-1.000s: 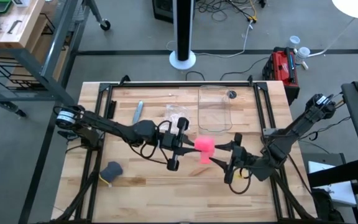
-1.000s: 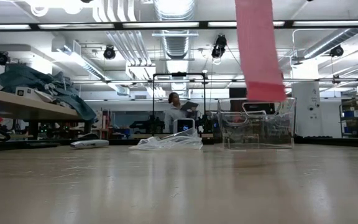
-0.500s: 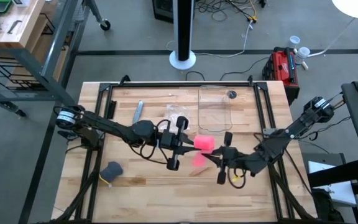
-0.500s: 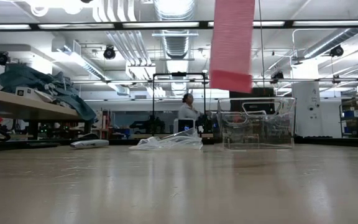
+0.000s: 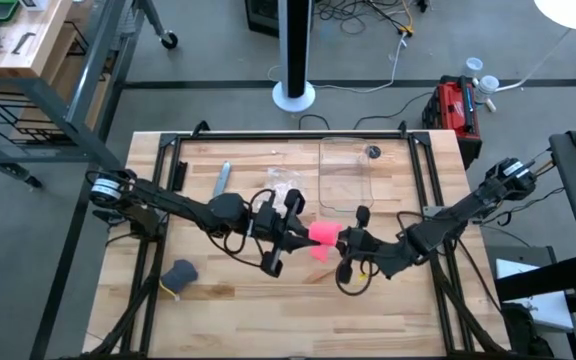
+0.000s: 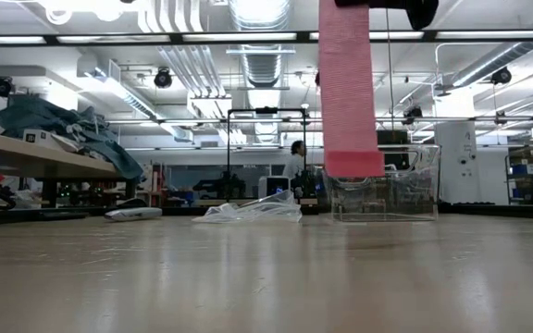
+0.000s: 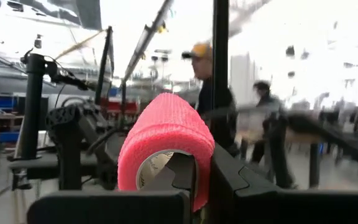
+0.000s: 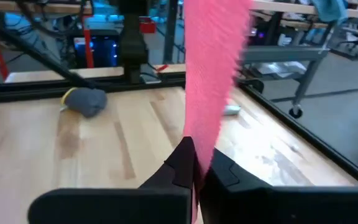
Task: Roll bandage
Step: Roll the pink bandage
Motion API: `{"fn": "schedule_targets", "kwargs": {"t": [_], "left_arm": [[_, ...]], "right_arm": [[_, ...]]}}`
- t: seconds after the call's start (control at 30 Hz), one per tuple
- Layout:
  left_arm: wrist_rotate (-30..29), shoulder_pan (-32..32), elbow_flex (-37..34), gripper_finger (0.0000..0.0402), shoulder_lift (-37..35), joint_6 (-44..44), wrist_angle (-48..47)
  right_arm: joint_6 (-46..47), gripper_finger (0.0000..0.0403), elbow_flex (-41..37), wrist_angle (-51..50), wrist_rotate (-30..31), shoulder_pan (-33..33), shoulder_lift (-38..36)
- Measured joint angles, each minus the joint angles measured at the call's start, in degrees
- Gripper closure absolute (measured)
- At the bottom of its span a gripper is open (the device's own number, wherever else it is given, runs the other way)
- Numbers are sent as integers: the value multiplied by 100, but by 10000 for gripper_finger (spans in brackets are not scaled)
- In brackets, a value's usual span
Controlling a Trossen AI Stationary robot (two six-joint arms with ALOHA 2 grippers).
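Note:
The bandage is a bright pink roll with a loose strip hanging from it. Its free end hangs above the table in the low view. My left gripper is at mid-table, raised and shut on the roll. My right gripper stands just to the right of the roll and is shut on the strip. My left gripper has the roll by one open end: one finger sits in the hollow core and the other outside the roll's wall. It comes from the table's left. The roll is lifted clear of the table. My right gripper pinches the strip flat between its two fingers, coming about level from the table's right. The strip runs up from the fingers toward the roll. The stretch below the fingers hangs straight, clear of the table.
A clear plastic box stands at the back of the table, with a crinkled clear bag and a grey stick-like thing to its left. A dark grey-blue lump lies near the front left. A person shows in the room behind.
My right gripper has moved toward the table's left, up to the roll, and has shut on the hanging strip. The strip's free end has swung toward the left in the low view and now hangs straight. My left gripper has rolled a little with the roll, staying in place.

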Motion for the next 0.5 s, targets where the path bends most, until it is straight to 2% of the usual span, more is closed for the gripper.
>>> {"fn": "schedule_targets", "kwargs": {"t": [0.13,0.37,0.5], "left_arm": [[-507,2,0,394,-14,-276,125],[-1742,72,0,393,-14,595,-527],[-1979,137,0,393,-11,882,-886]], "right_arm": [[-107,403,0,49,-48,-144,0],[-142,403,0,215,-398,-61,0],[-92,403,0,297,-756,-20,-4]]}}
